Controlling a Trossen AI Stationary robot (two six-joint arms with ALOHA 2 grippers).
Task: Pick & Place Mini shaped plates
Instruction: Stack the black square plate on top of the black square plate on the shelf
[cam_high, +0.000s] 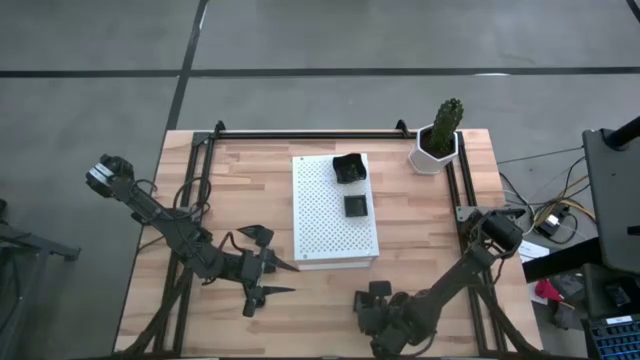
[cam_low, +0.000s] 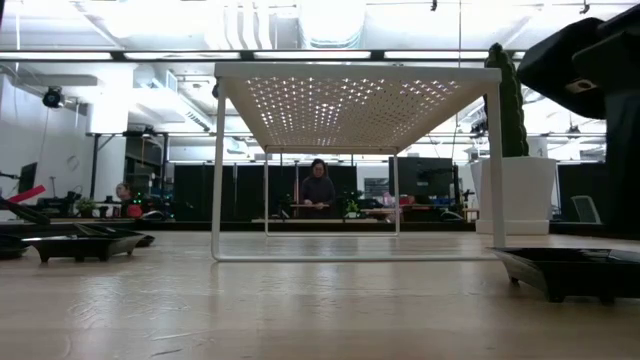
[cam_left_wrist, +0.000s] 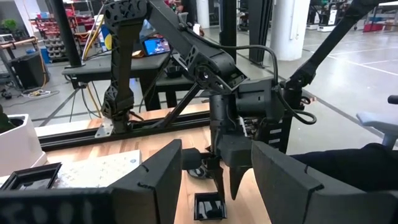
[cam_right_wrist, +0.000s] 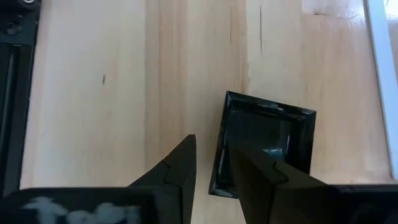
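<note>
My right end effector (cam_right_wrist: 215, 143) is down at the near edge of the desk (cam_high: 420, 230), right of centre, tips pointing at the wood. It sits over a square mini plate (cam_right_wrist: 273, 130) that lies flat on the desk. The fingers are narrowly apart and straddle the plate's side rim, one finger (cam_right_wrist: 180, 171) outside over bare wood and the other above the dish. Wood shows between the outer finger and the rim, so nothing is gripped or lifted.

My left end effector (cam_high: 268, 265) waits high over the desk, just left of the white perforated board (cam_high: 325, 225), fingers spread wide and holding nothing. It faces across toward the right arm.

Two more mini plates are on top of the board: an irregular one (cam_high: 348, 168) at its far right corner and a square one (cam_high: 355, 206) just nearer, the two apart.

In the low view another dark plate (cam_low: 85, 245) rests on the desk at the left and one (cam_low: 575, 270) close at the right. I cannot tell which plates these are.

The white hexagonal cactus pot (cam_high: 437, 148) stands at the far right corner of the desk, clear of the board. A person (cam_low: 318, 190) stands far back in the room.
</note>
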